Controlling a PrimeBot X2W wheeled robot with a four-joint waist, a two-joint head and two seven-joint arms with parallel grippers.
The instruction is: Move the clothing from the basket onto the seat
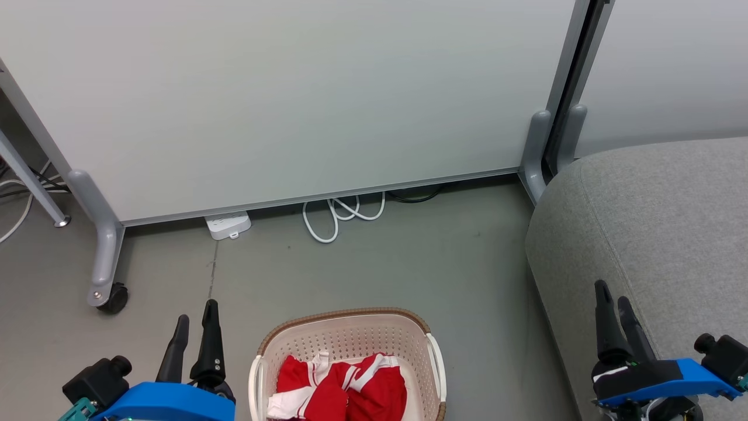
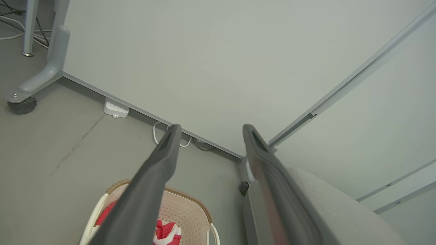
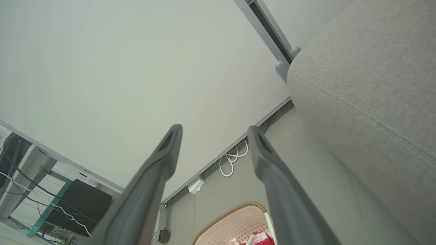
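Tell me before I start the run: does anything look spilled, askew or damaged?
Nothing stands out: the clothing lies bunched inside the upright basket, none on the floor, and the seat looks undamaged.

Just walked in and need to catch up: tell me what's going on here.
Nothing is being handled at this moment. The red clothing lies in the basket on the floor, and the grey seat stands to its right. The left gripper hovers open and empty beside the basket, and the right gripper hovers open by the seat's edge.
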